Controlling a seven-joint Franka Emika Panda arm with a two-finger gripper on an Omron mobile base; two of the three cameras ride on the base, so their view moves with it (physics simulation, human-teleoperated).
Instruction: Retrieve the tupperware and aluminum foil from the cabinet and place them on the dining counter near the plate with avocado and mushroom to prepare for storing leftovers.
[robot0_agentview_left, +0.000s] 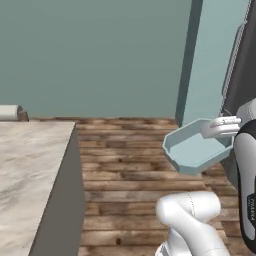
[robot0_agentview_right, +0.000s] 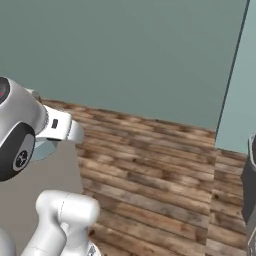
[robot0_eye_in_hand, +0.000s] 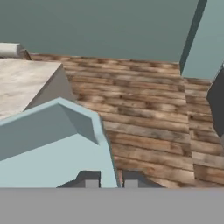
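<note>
Gripper (robot0_eye_in_hand: 107, 183) is seen clamped on the tupperware (robot0_agentview_left: 196, 147), its two dark tips straddling the container's side wall at the bottom of the hand view. One tupperware is counted, pale blue-grey, carried in the air above the wooden plank floor (robot0_agentview_left: 130, 165), tilted slightly, nothing visible inside it. The dining counter (robot0_agentview_left: 30, 170) is seen at the left of the left base view, well apart from the carried container; a single stretch of marble top is counted, with a grey side panel below. One small whitish roll-like object (robot0_agentview_left: 10, 112) is noted at the counter's far edge; what it is cannot be told.

Progress is judged as partway: the tupperware appears to have been taken out and is in transit, not yet set down. Left to do, by judgement: the container placed near the plate, then the aluminum foil fetched and placed beside it.
</note>
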